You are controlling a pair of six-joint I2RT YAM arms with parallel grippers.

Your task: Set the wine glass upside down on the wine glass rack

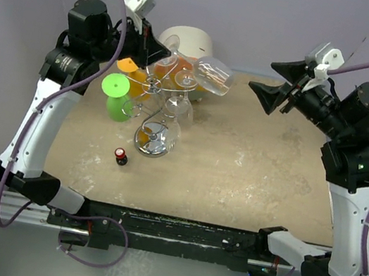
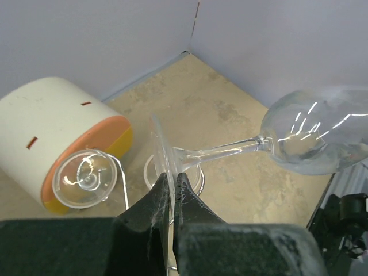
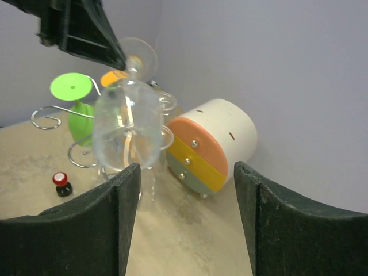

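Left fingers [image 2: 185,192] fill the bottom of the left wrist view, pinched tight on the round foot of the clear wine glass [image 2: 319,135]. That glass lies on its side in the air above the wire rack [image 1: 152,139]. Its stem runs level away from the grip and its bowl points toward the right arm. Whether the stem touches the rack's curled wires cannot be told. Right fingers [image 3: 123,224] stand wide apart and hold nothing, near the bowl's mouth but clear of it.

On the rack a second clear glass [image 1: 179,108] hangs upside down. A green glass [image 1: 115,94] sits foot up at the rack's left side, with an orange one [image 1: 129,67] behind it; whether these two hang or stand cannot be told. Behind the rack a white drum [image 1: 188,38], its face banded orange, yellow and grey, lies on the sandy counter [image 1: 257,172]. A small red-capped bottle [image 1: 120,156] stands on the counter just in front of the rack.
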